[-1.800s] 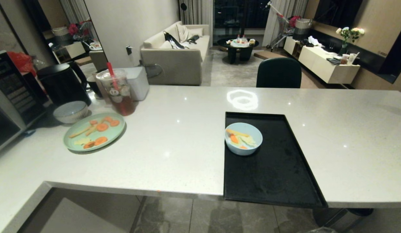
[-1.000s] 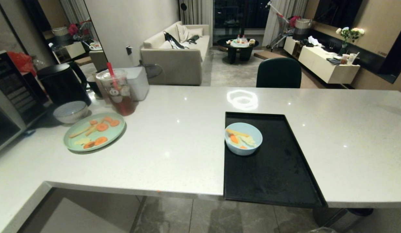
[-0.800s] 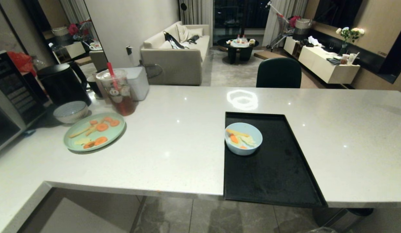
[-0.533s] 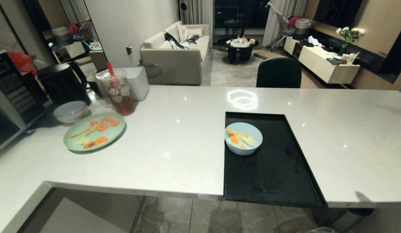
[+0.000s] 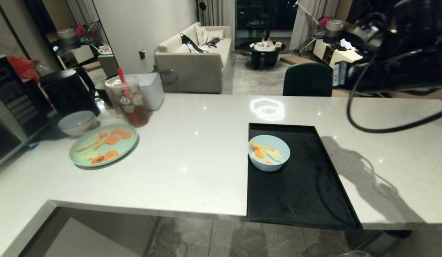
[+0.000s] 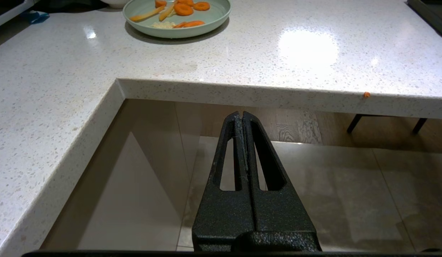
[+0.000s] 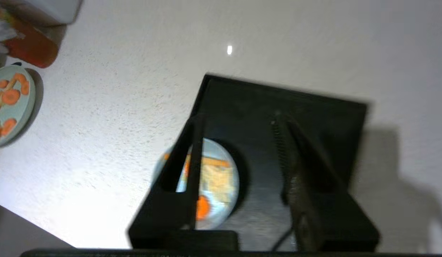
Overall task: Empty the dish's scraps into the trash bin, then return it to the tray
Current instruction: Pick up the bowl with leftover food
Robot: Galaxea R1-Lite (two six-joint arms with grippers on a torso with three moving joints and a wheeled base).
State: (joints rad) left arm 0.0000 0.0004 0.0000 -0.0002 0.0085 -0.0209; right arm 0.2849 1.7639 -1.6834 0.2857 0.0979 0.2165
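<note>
The dish [image 5: 269,152] sits on the tray [image 5: 306,192], tucked against the tray's left rim near its far end, with the scraps [image 5: 265,153] of orange carrot and pale yellow pieces inside it. The rest of the tray surface lies bare toward the near end, and that near end juts slightly past the front edge of the tabletop [image 5: 192,167]. A wide bare stretch of tabletop separates the tray from the mint-green plate [image 5: 104,144] with its own carrot slices, well apart on the left; behind the plate stand a speckled bowl [image 5: 77,123] and a lidded drink cup [image 5: 128,101] with a red straw. To the right of the tray the tabletop is bare up to its far right edge, crossed only by a shadow. The right arm [image 5: 396,53] hangs high over the far right part of the tabletop, a black cable looping beneath it. In the right wrist view the right gripper [image 7: 239,128] hovers well above the tray and dish, its fingers [image 7: 192,150] apart and touching nothing. The left gripper [image 6: 242,117] is parked below tabletop level, just off the front edge near the inner corner, over floor tiles, with its fingers pressed together and holding nothing. Below the tray's near right corner, a steel bin with a black ring [image 5: 378,239] shows partly on the floor.
</note>
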